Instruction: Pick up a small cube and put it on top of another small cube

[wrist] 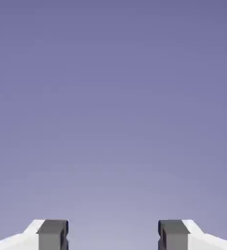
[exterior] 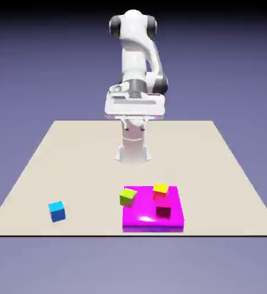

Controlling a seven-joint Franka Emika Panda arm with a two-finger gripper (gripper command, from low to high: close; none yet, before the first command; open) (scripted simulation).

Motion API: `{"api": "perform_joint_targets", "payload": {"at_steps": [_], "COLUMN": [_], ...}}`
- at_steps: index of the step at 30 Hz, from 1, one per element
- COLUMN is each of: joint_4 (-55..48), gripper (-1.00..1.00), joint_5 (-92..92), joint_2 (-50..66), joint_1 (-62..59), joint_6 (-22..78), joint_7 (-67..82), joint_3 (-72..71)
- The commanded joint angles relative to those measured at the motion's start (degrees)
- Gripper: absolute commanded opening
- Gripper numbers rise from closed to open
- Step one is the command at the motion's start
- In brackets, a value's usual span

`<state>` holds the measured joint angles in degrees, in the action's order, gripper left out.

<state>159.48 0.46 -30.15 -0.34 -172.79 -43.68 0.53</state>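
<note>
- Blue cube point(exterior: 57, 211) sits on the surface point(exterior: 84, 155), toward the exterior view's left and nearer the camera than the tool point(exterior: 134, 127).
- Its fingers stand spread, nothing between them, well apart from the cube.

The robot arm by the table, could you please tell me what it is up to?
It is handling nothing yet. The gripper is open and empty, raised above the table. The blue cube sits on the table, apart from the magenta slab with the other cubes; none is on another cube for certain.
</note>
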Motion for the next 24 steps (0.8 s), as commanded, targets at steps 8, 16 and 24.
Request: {"api": "perform_joint_targets", "payload": {"at_steps": [8,16,24], "joint_4": [-10.09,-20.18,-30.27], "gripper": [0.0,0.0,0.0], "joint_5": [3.03,6.06,9.09], "joint_2": [16.61,33.23,49.84], "joint_1": [-6.82,-13.64,-20.45], "joint_6": [8.04,16.08,24.13], "joint_7": [-8.12,-16.23,-24.35], "joint_3": [3.49,6.99,10.48]}}
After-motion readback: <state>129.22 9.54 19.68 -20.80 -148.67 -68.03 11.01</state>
